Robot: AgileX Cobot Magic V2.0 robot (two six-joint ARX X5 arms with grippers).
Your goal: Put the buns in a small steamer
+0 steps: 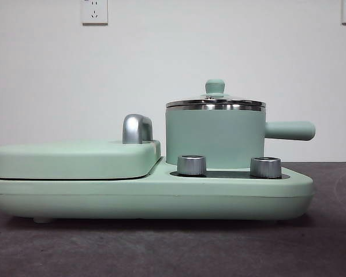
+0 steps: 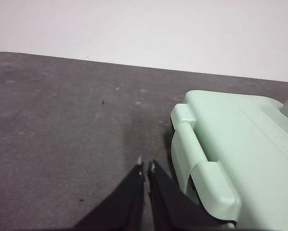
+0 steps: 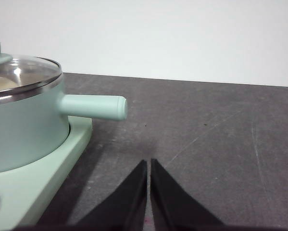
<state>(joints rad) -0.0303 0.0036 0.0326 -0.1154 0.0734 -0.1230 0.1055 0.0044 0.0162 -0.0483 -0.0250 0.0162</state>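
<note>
Mint-green plastic fills the table — the cooker base (image 1: pixel 149 196), broad and smooth, carries the flat griddle cover (image 1: pixel 74 158) with its chrome handle (image 1: pixel 137 128). Beside that stands the small steamer (image 1: pixel 214 137), a matte cylinder under a steel rim, its glass lid (image 3: pixel 23 72) on. Through the glass something pale shows, maybe a bun, though I cannot tell. Its straight side handle (image 3: pixel 93 106) runs level, pointing out toward the right gripper (image 3: pixel 148 166), so that arm looks nearer for any lid work. Right jaws are pressed together, empty. The left gripper (image 2: pixel 145 168) — also closed on nothing — hovers just off the cover's hinge end.
</note>
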